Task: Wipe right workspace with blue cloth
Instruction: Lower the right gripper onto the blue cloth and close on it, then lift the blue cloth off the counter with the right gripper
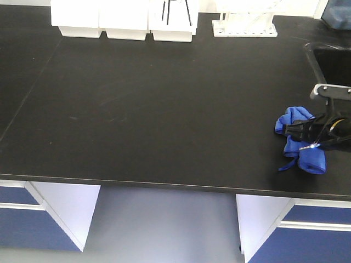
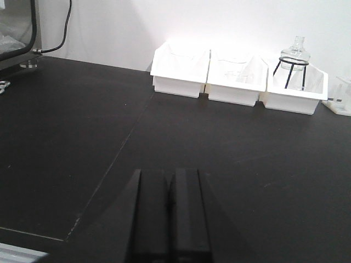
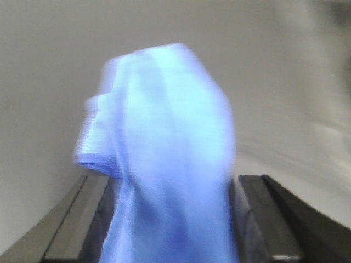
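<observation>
The broad black matte bench top (image 1: 164,109) fills nearly everything from where I stand, with blue-fronted cabinets (image 1: 33,219) under its near edge at 7 and 5 o'clock. A dark recessed sink (image 1: 334,60) cuts into the top at 2 o'clock. Three white plastic trays (image 1: 123,22) sit side by side along the back at 12 o'clock, a white rack (image 1: 245,27) just beside them at 1 o'clock. The crumpled blue cloth (image 1: 304,148) is at 4 o'clock, near the front right edge, bunched around the right gripper (image 1: 293,130), whose black fingers are clamped on it; the right wrist view is blurred and shows the cloth (image 3: 164,137) standing up between the fingers. The left gripper (image 2: 170,219) hangs over bare bench, fingers pressed together on nothing. A clear glass flask (image 2: 295,55) stands in the rightmost tray.
</observation>
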